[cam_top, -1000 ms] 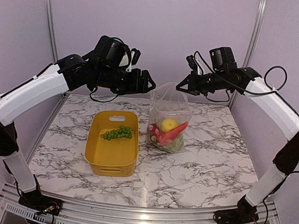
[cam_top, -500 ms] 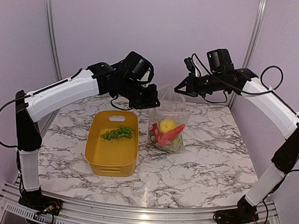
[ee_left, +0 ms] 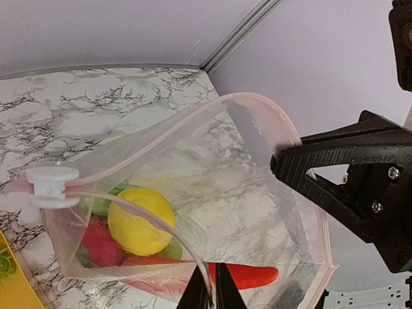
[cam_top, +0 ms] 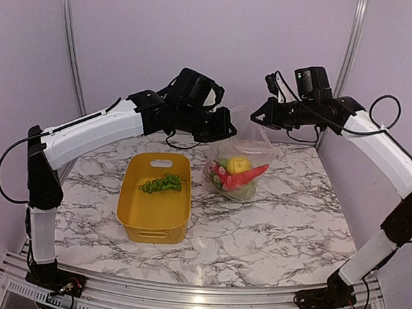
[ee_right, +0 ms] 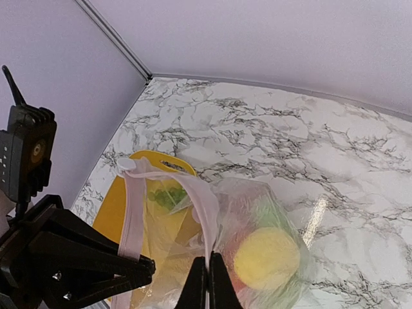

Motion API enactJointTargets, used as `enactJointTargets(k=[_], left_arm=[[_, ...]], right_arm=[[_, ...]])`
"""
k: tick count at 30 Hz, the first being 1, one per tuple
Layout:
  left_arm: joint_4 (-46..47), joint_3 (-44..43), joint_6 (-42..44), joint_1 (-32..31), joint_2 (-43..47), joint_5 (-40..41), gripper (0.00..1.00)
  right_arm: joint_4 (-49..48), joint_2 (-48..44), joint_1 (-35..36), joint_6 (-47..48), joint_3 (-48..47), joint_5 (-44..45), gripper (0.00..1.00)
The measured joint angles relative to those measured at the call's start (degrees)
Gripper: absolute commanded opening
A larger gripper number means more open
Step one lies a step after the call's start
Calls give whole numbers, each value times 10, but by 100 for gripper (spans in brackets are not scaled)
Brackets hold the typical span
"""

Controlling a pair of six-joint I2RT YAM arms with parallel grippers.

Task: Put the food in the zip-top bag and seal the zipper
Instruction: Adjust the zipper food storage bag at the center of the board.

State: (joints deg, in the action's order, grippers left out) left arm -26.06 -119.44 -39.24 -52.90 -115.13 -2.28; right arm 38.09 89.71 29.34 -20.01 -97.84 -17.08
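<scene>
The clear zip-top bag (cam_top: 240, 151) hangs over the marble table between both grippers, its mouth pulled open. My left gripper (cam_top: 225, 132) is shut on the bag's near-left rim (ee_left: 201, 270). My right gripper (cam_top: 254, 120) is shut on the opposite rim (ee_right: 212, 241). Inside lie food pieces: a yellow lemon (ee_left: 140, 221), a pink-red ball (ee_left: 100, 243), a red pepper (ee_left: 251, 275) and green bits. The pinkish zipper (ee_right: 132, 219) runs round the mouth, with its white slider (ee_left: 51, 185) at one end. A green grape bunch (cam_top: 163, 183) lies in the bin.
A yellow plastic bin (cam_top: 153, 218) stands left of the bag on the marble table (cam_top: 278, 229). Purple walls with metal corner posts (cam_top: 67, 41) close in the back and sides. Both arms meet above the table's back middle.
My left arm swung right to the bag and its gripper shut on the rim. The bag is now raised a little and its mouth stretched wider; the right gripper shifted slightly right.
</scene>
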Motion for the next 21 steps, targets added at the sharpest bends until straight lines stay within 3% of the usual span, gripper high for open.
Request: enactJointTargets(k=[2, 9, 13, 16, 21], left_arm=[[0, 10, 8, 0, 0, 0, 14], [6, 80, 45, 0, 19, 2, 60], [8, 116, 83, 0, 63, 14, 77], [16, 161, 110, 1, 120, 34, 81], [31, 253, 127, 21, 227, 70, 78]], right_arm=[[-10, -4, 0, -4, 28, -2, 0], [-16, -6, 0, -9, 51, -1, 0], [-10, -7, -5, -3, 30, 17, 0], [-7, -8, -18, 2, 17, 23, 0], [-7, -21, -35, 6, 12, 32, 0]])
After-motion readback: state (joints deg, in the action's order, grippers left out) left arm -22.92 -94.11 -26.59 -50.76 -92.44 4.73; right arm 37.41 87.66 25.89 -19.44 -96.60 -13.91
